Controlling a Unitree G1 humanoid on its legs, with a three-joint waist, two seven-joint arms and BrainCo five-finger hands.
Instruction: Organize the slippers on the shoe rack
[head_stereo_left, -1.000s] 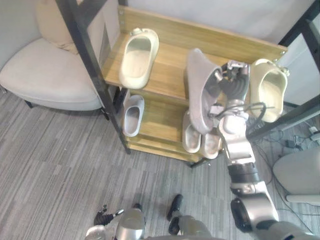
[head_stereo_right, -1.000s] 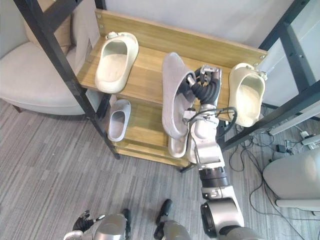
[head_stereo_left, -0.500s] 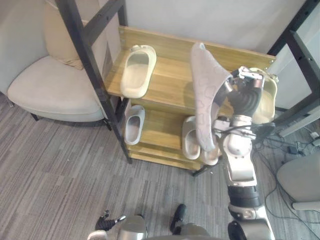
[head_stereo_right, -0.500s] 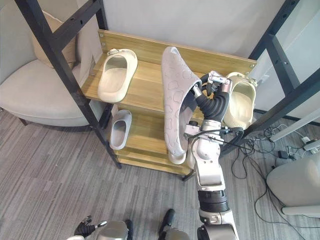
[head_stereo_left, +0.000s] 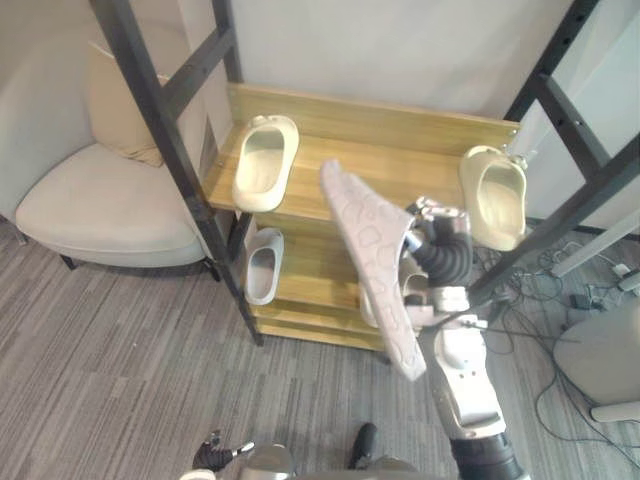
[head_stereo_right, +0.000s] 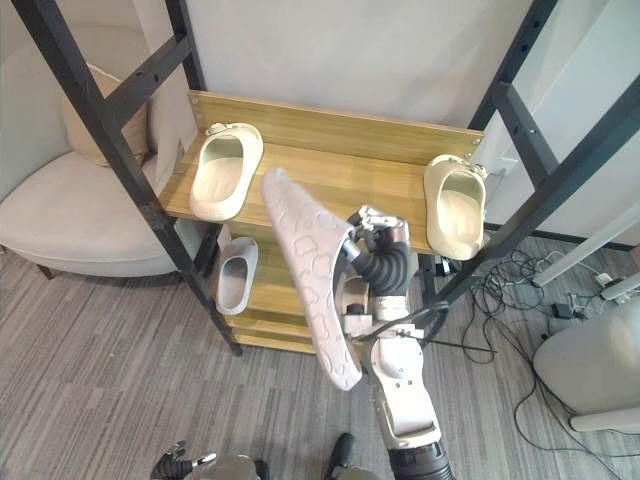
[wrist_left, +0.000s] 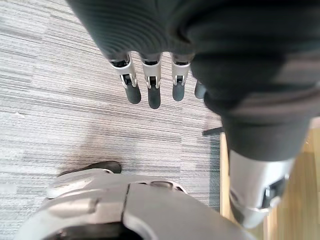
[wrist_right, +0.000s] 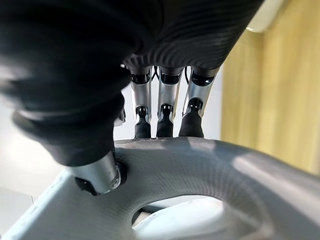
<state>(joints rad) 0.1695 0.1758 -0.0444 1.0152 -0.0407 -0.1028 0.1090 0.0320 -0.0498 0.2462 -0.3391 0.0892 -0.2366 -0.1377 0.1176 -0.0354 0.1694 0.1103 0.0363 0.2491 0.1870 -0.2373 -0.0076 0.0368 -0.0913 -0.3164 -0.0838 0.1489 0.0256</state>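
Right eye view: the right hand (head_stereo_right: 378, 265) clasps a grey slipper (head_stereo_right: 310, 275) by its upper, held tilted in the air before the shoe rack (head_stereo_right: 330, 180), likely bound for the lower shelf, beside the lone grey slipper; the left hand (wrist_left: 150, 82) hangs with fingers slack

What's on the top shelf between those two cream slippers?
Bare top shelf, seen in both eye views; the right hand holds a grey slipper in front of it.
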